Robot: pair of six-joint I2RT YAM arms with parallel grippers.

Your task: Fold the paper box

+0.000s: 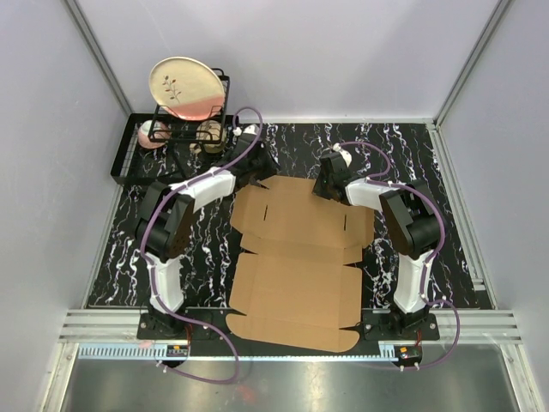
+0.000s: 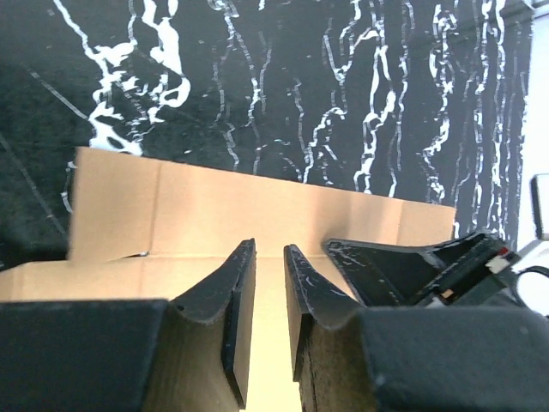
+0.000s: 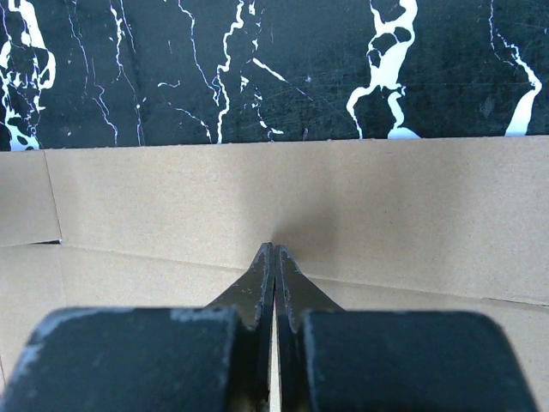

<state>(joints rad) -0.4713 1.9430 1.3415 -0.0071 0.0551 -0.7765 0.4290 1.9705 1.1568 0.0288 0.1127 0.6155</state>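
Note:
The paper box [image 1: 296,257] lies flat on the table as a brown die-cut sheet with flaps and creases. My left gripper [image 1: 264,176] hovers over its far left corner. In the left wrist view, the left gripper [image 2: 268,249] is open by a narrow gap, with only the cardboard [image 2: 214,210] showing below. My right gripper [image 1: 328,190] is at the sheet's far edge, right of the left one. In the right wrist view, the right gripper [image 3: 274,247] is shut, its tips down on the cardboard [image 3: 386,206] beside a crease. Its fingers [image 2: 386,262] also appear in the left wrist view.
A black dish rack [image 1: 210,112] holding a cream plate [image 1: 184,86] stands at the back left, on a black tray [image 1: 129,159] with a pink bowl [image 1: 153,133]. The black marbled tabletop [image 1: 412,154] is walled by pale panels on three sides.

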